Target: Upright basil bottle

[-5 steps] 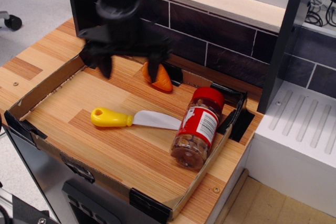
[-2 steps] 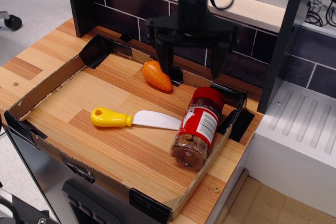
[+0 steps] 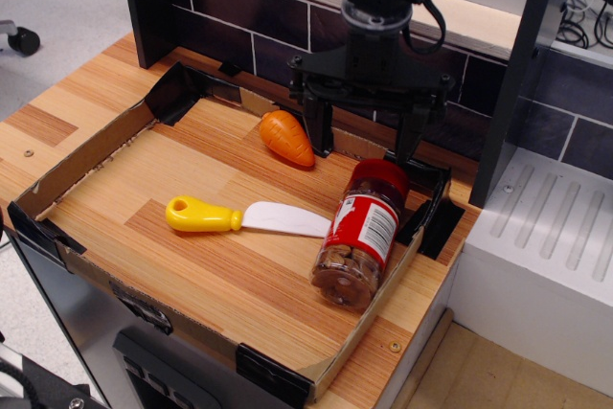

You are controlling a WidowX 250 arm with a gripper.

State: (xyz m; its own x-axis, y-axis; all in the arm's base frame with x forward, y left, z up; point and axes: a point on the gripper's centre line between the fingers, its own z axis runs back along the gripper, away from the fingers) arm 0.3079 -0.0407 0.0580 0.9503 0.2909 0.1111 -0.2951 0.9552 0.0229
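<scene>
Spread wide with its 2 fingers pointing down, the black gripper point(image 3: 367, 143) hangs in the upper middle of the frame, above the red cap of the basil bottle point(image 3: 361, 234) and holding nothing. That bottle lies on its side at centre right of the cardboard tray point(image 3: 84, 155), cap toward the back wall, with a toy carrot point(image 3: 285, 137) to the upper left and a yellow-handled knife point(image 3: 244, 216) just left of it

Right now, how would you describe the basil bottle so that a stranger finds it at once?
Look inside the shallow cardboard tray on the wooden table, at its right end. The basil bottle lies tipped there, just right of the yellow-handled toy knife. Only it is a clear jar with a red cap and a red-and-white label.
</scene>
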